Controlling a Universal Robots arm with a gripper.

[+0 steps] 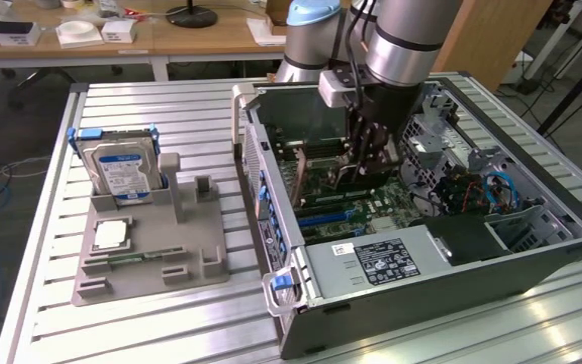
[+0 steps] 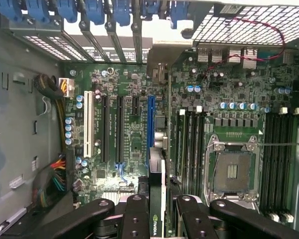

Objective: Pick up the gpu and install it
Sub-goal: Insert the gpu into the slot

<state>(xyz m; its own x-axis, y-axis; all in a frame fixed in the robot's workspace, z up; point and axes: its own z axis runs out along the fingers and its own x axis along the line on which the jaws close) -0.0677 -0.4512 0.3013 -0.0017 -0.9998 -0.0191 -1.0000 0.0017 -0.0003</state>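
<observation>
We are pinching the gpu [image 2: 156, 174] edge-on between the fingers of the gripper [image 2: 160, 204], one finger pressing on each face. The card is hanging inside the open computer case [image 1: 442, 284], over the motherboard [image 2: 132, 149] and in line with its long blue slot [image 2: 150, 119]; we cannot tell whether it is touching the slot.

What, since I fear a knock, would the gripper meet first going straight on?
Probably the blue slot on the motherboard: the gpu held in the gripper lines up with it, though depth is unclear.
</observation>
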